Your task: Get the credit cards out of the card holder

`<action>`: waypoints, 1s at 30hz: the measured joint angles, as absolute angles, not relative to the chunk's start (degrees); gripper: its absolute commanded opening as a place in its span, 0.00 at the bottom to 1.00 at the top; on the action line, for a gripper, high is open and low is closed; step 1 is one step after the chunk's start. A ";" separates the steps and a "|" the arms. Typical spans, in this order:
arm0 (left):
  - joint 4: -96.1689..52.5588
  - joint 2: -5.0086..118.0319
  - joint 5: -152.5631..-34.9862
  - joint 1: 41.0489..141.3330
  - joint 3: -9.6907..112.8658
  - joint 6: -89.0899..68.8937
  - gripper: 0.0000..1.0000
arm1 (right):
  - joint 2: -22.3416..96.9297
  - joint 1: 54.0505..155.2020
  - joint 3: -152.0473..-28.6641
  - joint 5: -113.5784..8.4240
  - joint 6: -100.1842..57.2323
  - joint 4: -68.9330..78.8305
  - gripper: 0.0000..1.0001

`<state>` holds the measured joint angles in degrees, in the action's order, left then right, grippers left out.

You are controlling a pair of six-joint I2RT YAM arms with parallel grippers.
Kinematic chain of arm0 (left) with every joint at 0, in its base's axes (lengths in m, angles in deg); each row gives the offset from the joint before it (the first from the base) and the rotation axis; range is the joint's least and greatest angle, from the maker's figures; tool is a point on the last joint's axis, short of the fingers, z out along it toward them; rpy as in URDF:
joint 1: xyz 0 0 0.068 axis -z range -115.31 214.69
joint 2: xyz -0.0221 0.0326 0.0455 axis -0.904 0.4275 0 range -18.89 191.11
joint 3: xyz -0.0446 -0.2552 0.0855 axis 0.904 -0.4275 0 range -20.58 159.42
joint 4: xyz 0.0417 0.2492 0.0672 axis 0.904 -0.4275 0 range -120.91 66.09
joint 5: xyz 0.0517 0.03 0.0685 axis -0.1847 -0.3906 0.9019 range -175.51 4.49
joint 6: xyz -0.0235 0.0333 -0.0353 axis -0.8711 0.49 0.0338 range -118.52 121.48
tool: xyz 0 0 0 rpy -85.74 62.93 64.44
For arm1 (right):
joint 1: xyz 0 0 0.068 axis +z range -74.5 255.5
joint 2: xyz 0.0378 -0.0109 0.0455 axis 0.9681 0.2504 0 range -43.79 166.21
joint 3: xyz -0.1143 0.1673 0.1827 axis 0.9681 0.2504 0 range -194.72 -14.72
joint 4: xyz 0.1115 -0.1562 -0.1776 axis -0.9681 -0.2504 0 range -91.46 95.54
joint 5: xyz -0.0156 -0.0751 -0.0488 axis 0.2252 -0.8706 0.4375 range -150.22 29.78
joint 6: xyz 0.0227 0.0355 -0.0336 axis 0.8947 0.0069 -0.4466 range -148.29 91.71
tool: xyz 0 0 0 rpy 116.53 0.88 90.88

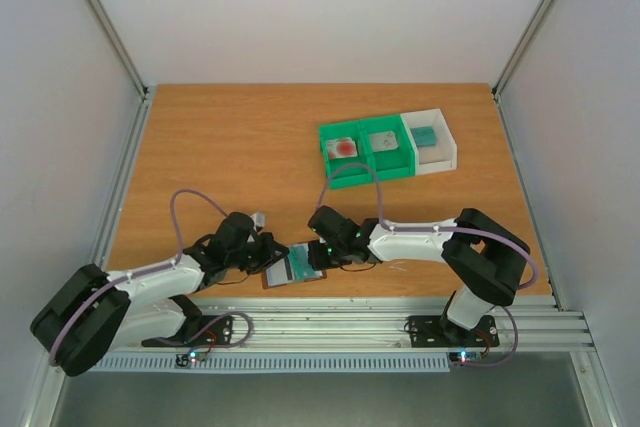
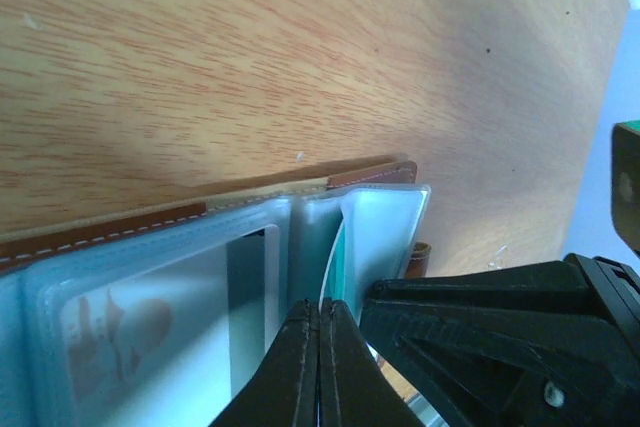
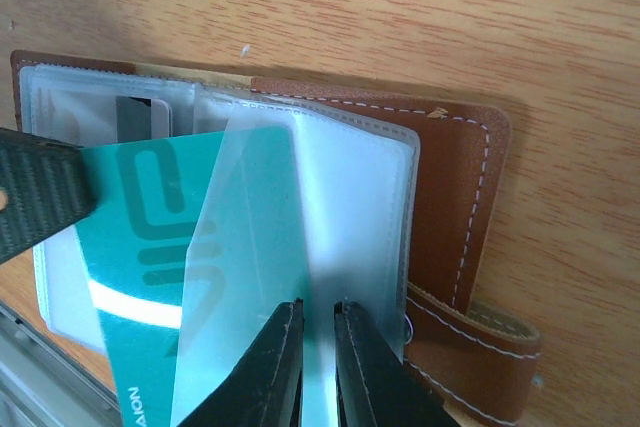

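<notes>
The stitched brown leather holder (image 3: 450,187) is laid at the table's (image 1: 220,147) near edge, well apart from the green tray (image 1: 370,175) and white tray (image 1: 440,160) holding cards (image 1: 343,146) at the far right. Its glossy teal card (image 3: 140,247), half out, is pinched by the left gripper (image 2: 320,367) and overlapped by a frosted sleeve (image 3: 260,247) clamped in the right gripper (image 3: 318,367).

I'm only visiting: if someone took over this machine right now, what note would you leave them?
Left gripper: shut on a teal card, which is partly out of the card holder.
Right gripper: shut on the clear sleeve.
Done: red-blot card and grey card lie in the green tray, a second teal card in the white tray.
Left: pull the teal card free; a printed card sits in the neighbouring sleeve.
</notes>
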<state>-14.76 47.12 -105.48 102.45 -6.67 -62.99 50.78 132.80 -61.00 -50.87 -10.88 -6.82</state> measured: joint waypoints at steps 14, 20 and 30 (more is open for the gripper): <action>-34.45 30.88 -101.15 102.41 -3.87 -57.81 0.00 | 48.26 129.17 -58.16 -50.35 -11.23 -5.59 0.12; -40.29 24.76 -102.33 102.32 -1.56 -53.67 0.00 | 42.80 128.08 -55.45 -49.32 -14.01 -7.87 0.16; -40.64 21.55 -115.84 102.32 1.26 -46.66 0.00 | 25.23 127.33 -60.70 -40.93 -28.35 -21.39 0.22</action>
<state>-40.64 21.55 -115.84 102.32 1.26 -46.66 25.23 127.33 -60.70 -40.93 -28.35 -21.39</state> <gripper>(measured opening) 0.010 0.205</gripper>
